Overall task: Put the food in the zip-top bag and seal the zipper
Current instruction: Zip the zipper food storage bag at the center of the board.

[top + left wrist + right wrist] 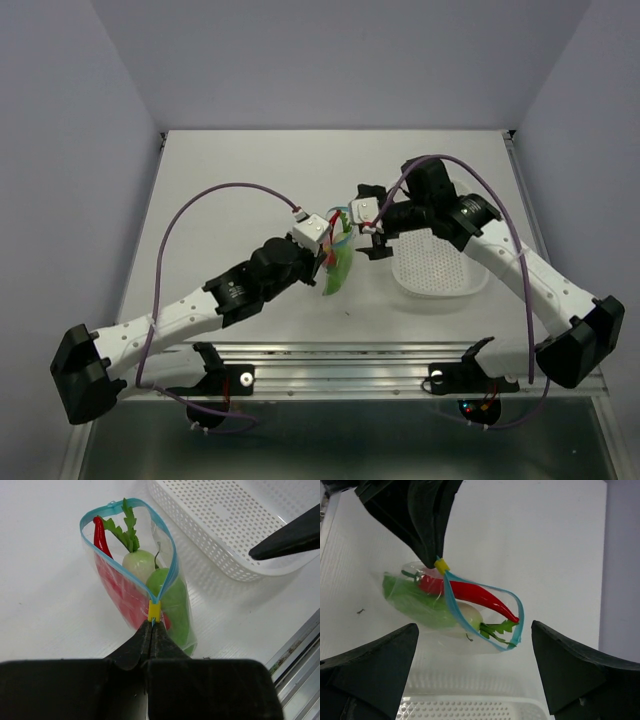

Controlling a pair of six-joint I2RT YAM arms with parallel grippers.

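White table (250, 180), lavender walls behind. Zip-top bag (182, 615) held up just beside perforated basket (240, 530); zipper (172, 570) gaped; radish (141, 562), chili (100, 535), green pod (170, 595) inside. Left gripper (151, 630) pressed together on bag corner just behind yellow slider (154, 611). Right gripper (474, 630) spread wide, empty, facing bag mouth, not touching. Bag likely light, thin, slippery, prone to buckling. Best hold: probably far zipper end.

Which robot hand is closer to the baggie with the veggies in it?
Left. The left gripper is pinching the zip-top bag at its yellow slider end. The right gripper hangs open facing the bag's mouth, not touching it.
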